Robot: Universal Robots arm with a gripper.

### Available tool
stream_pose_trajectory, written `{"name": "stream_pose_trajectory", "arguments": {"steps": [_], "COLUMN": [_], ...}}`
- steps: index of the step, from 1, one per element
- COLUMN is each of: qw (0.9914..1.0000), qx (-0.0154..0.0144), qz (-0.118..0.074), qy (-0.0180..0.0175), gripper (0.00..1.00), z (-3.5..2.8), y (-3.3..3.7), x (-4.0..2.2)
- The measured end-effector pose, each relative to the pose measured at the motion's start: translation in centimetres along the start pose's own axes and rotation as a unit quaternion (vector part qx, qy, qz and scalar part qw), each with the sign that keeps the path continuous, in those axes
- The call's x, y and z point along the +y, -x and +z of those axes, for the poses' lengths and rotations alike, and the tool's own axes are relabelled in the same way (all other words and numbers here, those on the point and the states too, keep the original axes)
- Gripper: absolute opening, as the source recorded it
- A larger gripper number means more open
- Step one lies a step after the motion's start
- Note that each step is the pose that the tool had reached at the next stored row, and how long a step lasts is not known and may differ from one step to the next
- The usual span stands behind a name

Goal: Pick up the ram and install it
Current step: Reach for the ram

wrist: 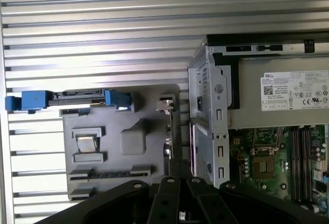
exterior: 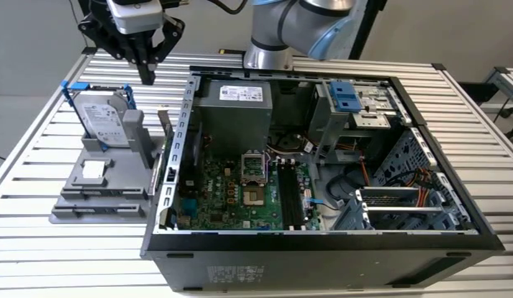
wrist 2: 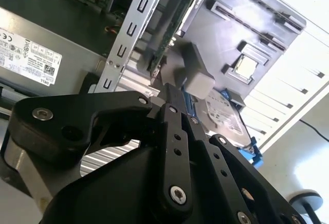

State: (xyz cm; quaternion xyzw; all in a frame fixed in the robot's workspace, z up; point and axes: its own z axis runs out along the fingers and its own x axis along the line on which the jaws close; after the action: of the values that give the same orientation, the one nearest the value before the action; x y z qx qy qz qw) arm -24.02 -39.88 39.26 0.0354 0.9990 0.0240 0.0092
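While the black gripper [exterior: 147, 74] hangs pointing down, fingers pressed together, above the back of the holder, a white label [exterior: 241, 93] faces upward.

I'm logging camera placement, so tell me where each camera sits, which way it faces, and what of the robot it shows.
Exterior view: off the arm, high up, looking down on the open case and the holder; shows the arm and jaws.
First wrist view: on the wrist, facing straight down past the jaws onto the holder and case corner.
Second wrist view: on the wrist, looking slantwise along the jaws at the ram and drive.
Shared: both wrist views show jaws, holder and ram.
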Motion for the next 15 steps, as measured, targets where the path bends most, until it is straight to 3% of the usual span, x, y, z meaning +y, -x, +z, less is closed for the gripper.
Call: {"name": "stream_pose_trajectory", "arguments": {"steps": [15], "qw": [1.00000], "qx": [0.0006], "qz": [0.000], "qy": [0.0000], "gripper": [0.00], "z": [-0.05], "y": [-2.60], "x": [-0.18]}}
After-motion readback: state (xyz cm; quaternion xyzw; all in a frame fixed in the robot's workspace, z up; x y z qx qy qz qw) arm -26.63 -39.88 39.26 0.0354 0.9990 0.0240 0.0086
